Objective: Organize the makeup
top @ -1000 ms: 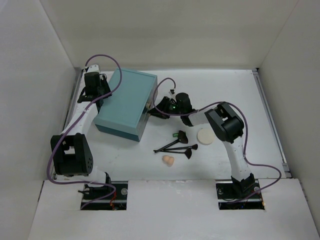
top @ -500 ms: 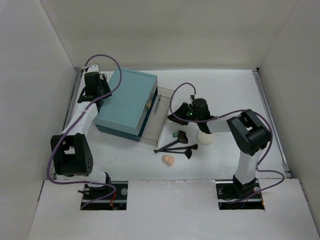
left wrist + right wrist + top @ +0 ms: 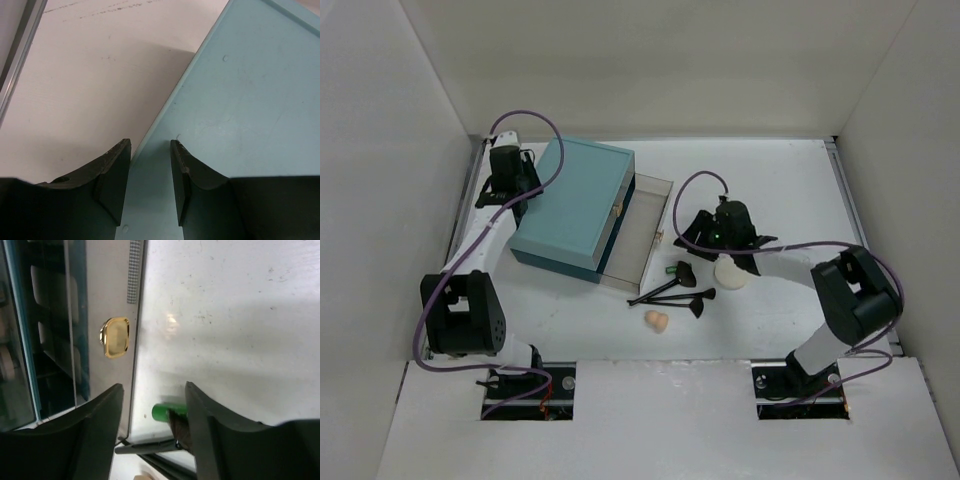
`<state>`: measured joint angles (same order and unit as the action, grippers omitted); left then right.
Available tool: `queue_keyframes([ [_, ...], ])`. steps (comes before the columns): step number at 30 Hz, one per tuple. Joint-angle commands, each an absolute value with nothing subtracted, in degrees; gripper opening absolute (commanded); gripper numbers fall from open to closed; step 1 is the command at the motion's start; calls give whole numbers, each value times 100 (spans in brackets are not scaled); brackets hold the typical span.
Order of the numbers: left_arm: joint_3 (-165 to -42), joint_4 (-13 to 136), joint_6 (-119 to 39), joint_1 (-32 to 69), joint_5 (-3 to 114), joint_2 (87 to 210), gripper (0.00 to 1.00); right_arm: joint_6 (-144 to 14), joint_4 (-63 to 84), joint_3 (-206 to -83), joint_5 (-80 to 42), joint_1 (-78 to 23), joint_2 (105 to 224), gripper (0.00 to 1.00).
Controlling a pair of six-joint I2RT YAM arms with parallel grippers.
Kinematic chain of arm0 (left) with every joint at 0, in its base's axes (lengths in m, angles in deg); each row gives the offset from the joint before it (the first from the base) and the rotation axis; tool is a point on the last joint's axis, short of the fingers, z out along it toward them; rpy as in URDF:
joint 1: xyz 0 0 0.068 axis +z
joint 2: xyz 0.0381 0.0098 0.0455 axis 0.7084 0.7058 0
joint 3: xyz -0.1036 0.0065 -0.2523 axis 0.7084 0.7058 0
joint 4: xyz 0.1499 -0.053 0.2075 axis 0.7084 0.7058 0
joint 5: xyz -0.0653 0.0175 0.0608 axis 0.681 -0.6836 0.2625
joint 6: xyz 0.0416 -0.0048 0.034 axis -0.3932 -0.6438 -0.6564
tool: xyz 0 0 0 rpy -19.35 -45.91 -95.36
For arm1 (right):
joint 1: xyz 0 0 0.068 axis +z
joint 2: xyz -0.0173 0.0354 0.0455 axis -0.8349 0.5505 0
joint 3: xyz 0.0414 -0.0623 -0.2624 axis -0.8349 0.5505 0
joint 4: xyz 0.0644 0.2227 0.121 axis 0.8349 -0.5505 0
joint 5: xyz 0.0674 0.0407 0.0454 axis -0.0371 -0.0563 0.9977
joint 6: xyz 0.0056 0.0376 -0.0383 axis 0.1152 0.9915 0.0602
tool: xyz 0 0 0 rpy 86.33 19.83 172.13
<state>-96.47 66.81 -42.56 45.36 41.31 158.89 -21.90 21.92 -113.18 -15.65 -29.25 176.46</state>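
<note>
The teal box (image 3: pixel 575 205) has its clear drawer (image 3: pixel 642 225) pulled out to the right. The drawer's gold handle (image 3: pixel 115 337) lies just ahead of my right gripper (image 3: pixel 153 387), which stands open with nothing between its fingers. In the top view the right gripper (image 3: pixel 682 238) is beside the drawer front. The makeup lies on the table below it: black-handled brushes (image 3: pixel 672 292), a green-tipped piece (image 3: pixel 162 412), a round white puff (image 3: pixel 730 272) and a peach sponge (image 3: pixel 657 320). My left gripper (image 3: pixel 150 142) rests over the box's left edge (image 3: pixel 240 90), its jaws a little apart and empty.
White walls enclose the table on three sides. A metal rail (image 3: pixel 15 65) runs along the left edge, close to the left arm. The right arm's cable (image 3: pixel 700 180) loops above the wrist. Bare table (image 3: pixel 770 180) lies behind and to the right of the drawer.
The right gripper drew the drawer out to the right by its handle, then opened and let go. The left arm stayed on the box.
</note>
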Motion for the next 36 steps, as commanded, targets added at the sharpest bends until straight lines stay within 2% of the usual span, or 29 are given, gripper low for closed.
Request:
queue_keyframes([
  [1, -9421, 7776, -4261, 4349, 4292, 15657, 35, -2695, 1474, -11490, -2196, -2808, 17024, 62],
  [7, -9562, 7838, -4235, 4278, 4107, 15226, 46, -2933, -310, -11674, -3680, -2870, 16241, 92],
  [8, -9588, 7855, -4218, 4269, 4055, 15156, 56, -2933, -573, -11692, -3900, -2887, 16162, 96],
  [9, -9623, 7890, -4209, 4261, 3984, 15077, 70, -2907, -794, -11692, -4059, -2931, 16100, 100],
  [13, -9755, 8022, -4191, 4155, 3791, 14743, 100, -2881, -1314, -11622, -4324, -3098, 16082, 100],
  [24, -9720, 8102, -4138, 3233, 3466, 13723, 100, -2959, -1508, -11806, -4395, -3230, 16696, 100],
  [36, -9456, 8242, -4121, 2345, 2560, 13178, 100, -3004, -2272, -12202, -4377, -3169, 17163, 100],
])
